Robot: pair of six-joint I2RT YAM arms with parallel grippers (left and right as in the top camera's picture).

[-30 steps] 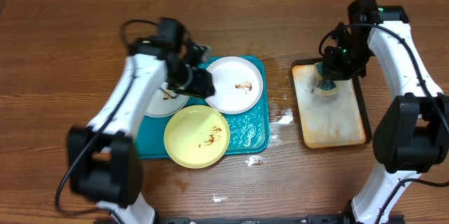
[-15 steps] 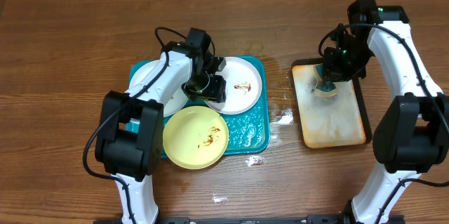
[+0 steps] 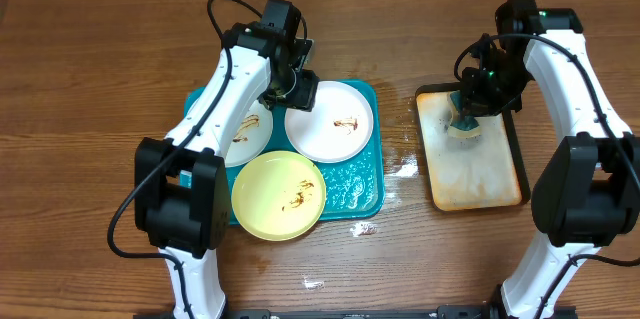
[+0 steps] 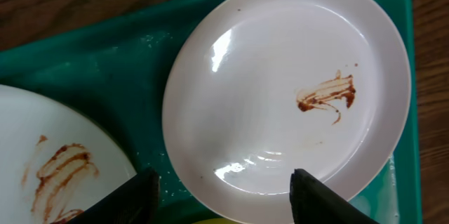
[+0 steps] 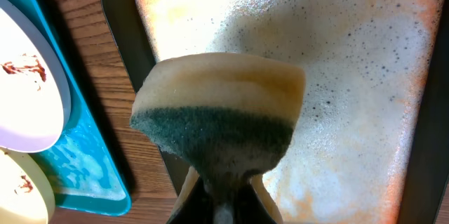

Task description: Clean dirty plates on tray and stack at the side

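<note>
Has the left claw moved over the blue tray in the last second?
Yes. The left claw moved toward the far edge of the tray, now over the right white plate.

Glossy plates [image 4: 252, 97]; wood-grain table [image 3: 100, 109]; porous sponge [image 5: 217, 90].

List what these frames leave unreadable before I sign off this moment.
- Left white plate: overhead, the left arm covers much of it; left wrist view, the frame edge cuts it off.
- Yellow plate: left wrist view, only a sliver at the bottom edge.
- Whether the sponge touches the black tray: right wrist view, the sponge hides its underside; overhead, too small.
</note>
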